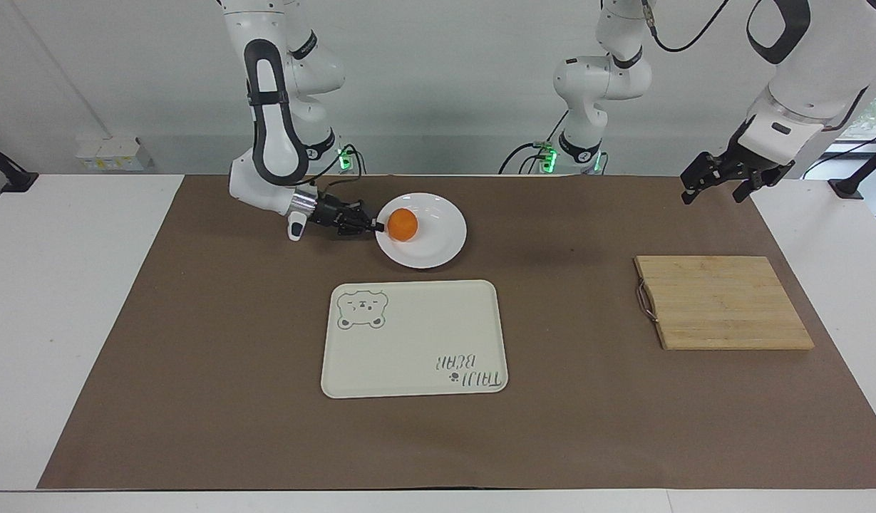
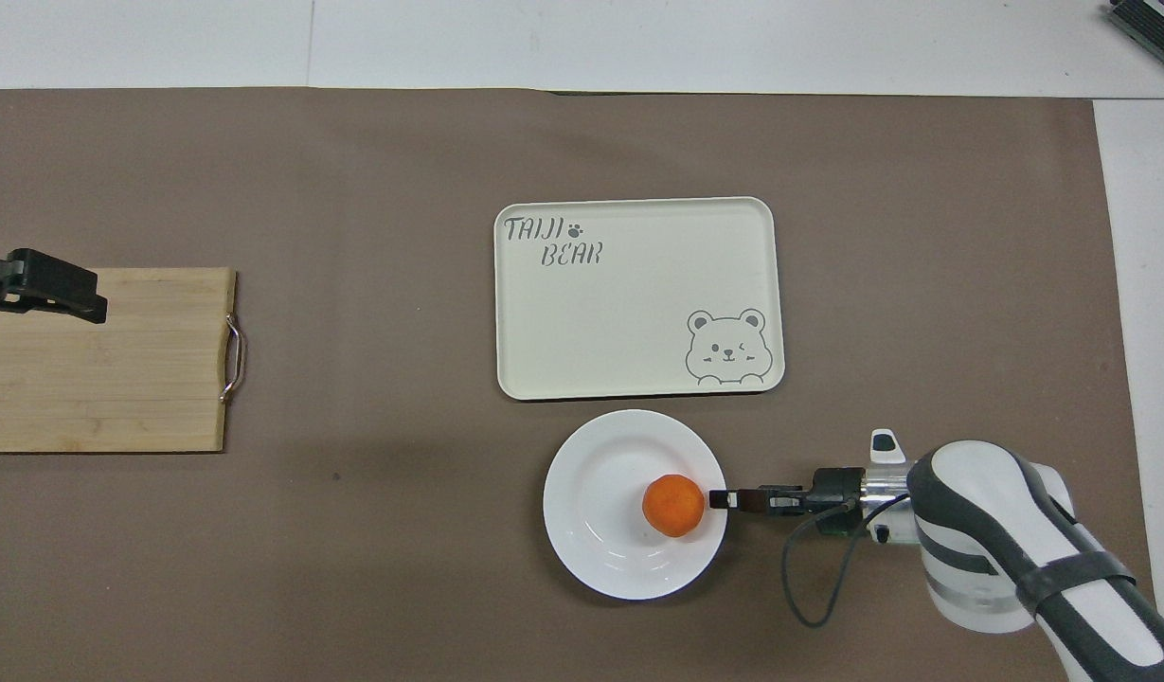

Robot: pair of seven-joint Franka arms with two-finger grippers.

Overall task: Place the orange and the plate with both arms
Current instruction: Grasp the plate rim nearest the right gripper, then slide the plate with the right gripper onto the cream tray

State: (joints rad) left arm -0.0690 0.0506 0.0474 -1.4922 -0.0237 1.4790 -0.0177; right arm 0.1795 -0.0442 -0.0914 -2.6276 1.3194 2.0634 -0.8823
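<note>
The right end effector [image 1: 375, 228] is closed on the rim of the plate [image 1: 441, 239], and the orange [image 1: 403, 224] sits loose on the plate just beside its tips. The one-sided pinch on glossy ware could slip or let the plate sag, and any tilt or jerk might roll the orange off. The left end effector [image 1: 719, 187] waits over the cutting board [image 1: 723, 302]; it is open. Count: two end effectors, one orange, one plate, one tray [image 1: 414, 338], one board.
</note>
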